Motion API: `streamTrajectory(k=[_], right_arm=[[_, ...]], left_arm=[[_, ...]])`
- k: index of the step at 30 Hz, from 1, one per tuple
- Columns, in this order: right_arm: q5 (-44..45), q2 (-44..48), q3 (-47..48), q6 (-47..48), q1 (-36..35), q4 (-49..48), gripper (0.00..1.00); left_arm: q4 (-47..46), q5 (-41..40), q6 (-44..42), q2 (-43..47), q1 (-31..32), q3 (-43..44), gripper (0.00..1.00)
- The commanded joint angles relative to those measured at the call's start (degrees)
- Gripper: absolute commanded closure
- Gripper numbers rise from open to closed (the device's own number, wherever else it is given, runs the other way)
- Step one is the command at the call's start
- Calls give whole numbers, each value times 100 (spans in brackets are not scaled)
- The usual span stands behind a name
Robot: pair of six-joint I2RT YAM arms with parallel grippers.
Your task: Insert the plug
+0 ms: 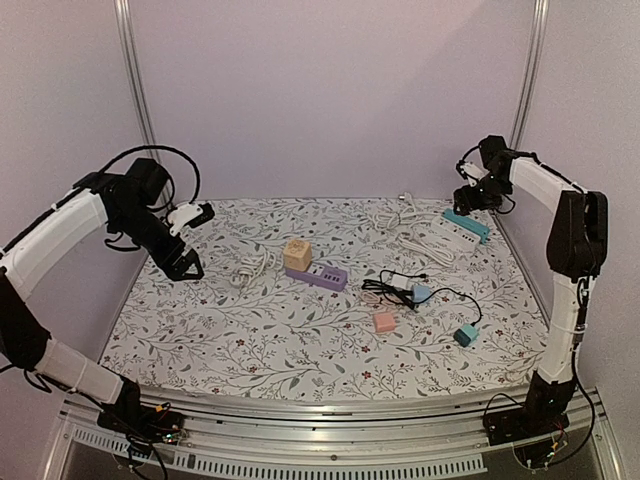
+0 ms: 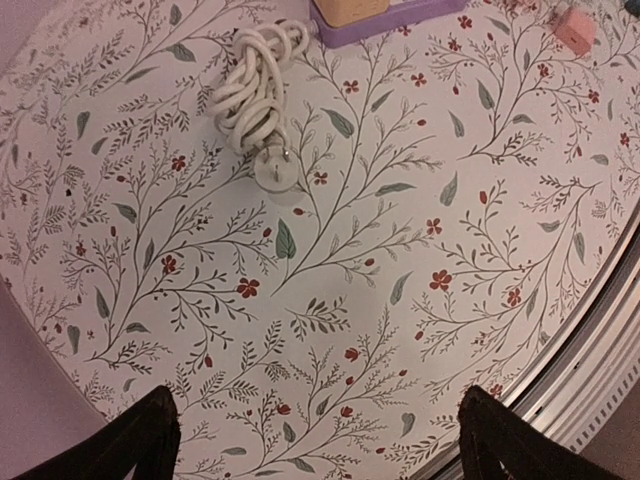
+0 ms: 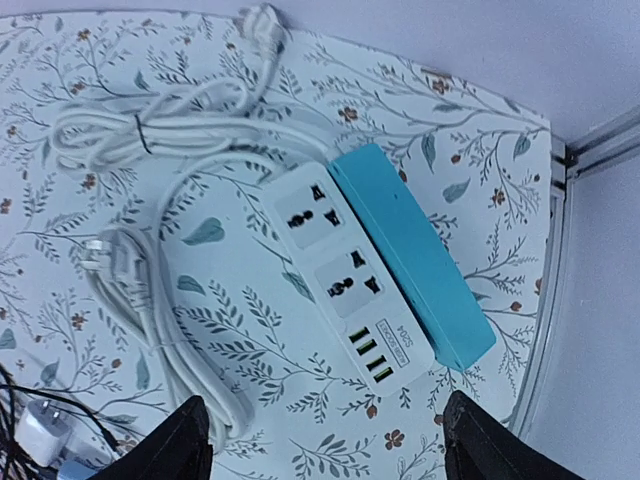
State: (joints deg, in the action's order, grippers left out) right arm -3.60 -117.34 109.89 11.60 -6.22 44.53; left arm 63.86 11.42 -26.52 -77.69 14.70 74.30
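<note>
**Fingers empty on both arms, plug (image 2: 275, 170) not yet lifted**

Left fingers (image 2: 150, 440) are spread wide with nothing between them, hanging over a bare stretch of the floral surface (image 2: 330, 330) on the left side. Right fingers (image 3: 185, 445) are parted and empty too, hovering above the far right corner. Nothing is grasped, so as I judge it the whole task lies ahead.

Nearest the arms, a small teal block (image 1: 466, 334) and a pink block (image 1: 384, 321) lie loose right of centre. A tangle of black cable (image 1: 390, 288) sits just beyond them.

Further back, at mid-surface, the round white plug lies loose at the end of its bundled white cord (image 2: 255, 80). It is in no socket. The purple power strip (image 1: 322, 276) is near the bundle, with a tan block (image 1: 297, 254) standing on its left end.

Farthest off, under the right arm, a white power strip (image 3: 350, 280) shows both large sockets vacant. A teal bar (image 3: 410, 250) lies tight along its side, and more white cord is looped beside it.

Which socket the plug is meant for I cannot tell. Either way, the reach, the grasp, the carry, lining up the prongs and pressing home all remain to be done.
</note>
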Motion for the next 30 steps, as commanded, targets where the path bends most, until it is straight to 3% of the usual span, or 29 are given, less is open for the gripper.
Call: streamTrajectory(k=[1, 7, 14, 22, 30], right_arm=[[319, -842, 278, 14, 152, 894, 20], [723, -1629, 708, 282, 226, 1022, 15], [948, -1932, 1032, 577, 292, 1011, 13], [72, -2595, 1721, 775, 466, 1097, 11], [-117, -2951, 2120, 834, 488, 1560, 9]], left_arm=[[65, 125, -28, -217, -81, 197, 3], [34, 196, 25, -753, -70, 517, 4], [108, 105, 21, -1304, 9, 984, 4], [144, -56, 8, -1656, 50, 1215, 6], [151, -43, -24, -1671, 52, 1166, 7]])
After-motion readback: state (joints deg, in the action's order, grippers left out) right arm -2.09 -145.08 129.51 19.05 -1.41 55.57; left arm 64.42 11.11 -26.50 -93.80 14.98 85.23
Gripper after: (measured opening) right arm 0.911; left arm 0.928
